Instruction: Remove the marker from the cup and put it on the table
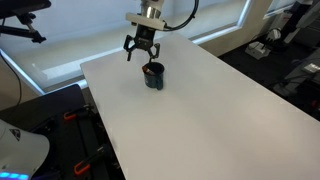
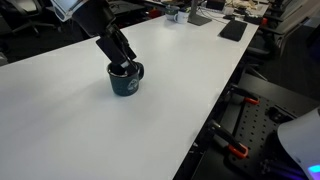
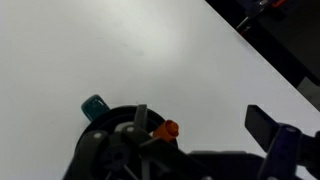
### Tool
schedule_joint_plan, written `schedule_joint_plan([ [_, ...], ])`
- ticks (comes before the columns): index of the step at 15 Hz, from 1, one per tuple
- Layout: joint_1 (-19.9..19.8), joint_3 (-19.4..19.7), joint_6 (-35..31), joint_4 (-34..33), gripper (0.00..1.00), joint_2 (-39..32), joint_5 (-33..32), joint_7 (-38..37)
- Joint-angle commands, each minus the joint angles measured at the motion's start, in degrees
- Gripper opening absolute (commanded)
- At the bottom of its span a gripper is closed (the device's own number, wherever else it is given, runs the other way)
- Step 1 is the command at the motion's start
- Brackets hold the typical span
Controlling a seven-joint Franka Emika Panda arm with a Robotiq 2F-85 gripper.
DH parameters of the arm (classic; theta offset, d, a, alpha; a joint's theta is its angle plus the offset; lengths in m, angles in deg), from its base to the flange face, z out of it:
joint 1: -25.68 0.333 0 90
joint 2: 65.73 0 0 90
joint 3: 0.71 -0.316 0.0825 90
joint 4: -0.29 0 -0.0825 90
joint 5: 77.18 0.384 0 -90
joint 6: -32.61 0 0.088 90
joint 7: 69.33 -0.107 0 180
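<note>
In the wrist view the marker (image 3: 168, 129) shows only its orange-red tip, poking up inside the cup (image 3: 108, 150), which the frame edge cuts off (a teal handle (image 3: 94, 104) juts left). The gripper (image 3: 200, 122) straddles the tip, fingers apart, gripping nothing. Farther out, in both exterior views, the cup stands on the white table (image 1: 200, 110); the marker's shaft is mostly hidden.

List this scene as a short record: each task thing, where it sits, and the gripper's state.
cup: dark, upright on the table
marker: inside the cup, orange-red end showing near the rim
table: white, carries the cup
gripper: open, close above the cup, not gripping the marker
task stage: marker not yet removed
</note>
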Motion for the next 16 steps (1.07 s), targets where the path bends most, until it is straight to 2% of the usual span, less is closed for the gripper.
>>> schedule_joint_plan([
  [1,0.1,0.1,0.1,-0.1,1.0,-0.1,0.0,0.0],
  [16,0.0,0.8,0.1,-1.2,1.0,-1.6,-1.1,-0.1],
])
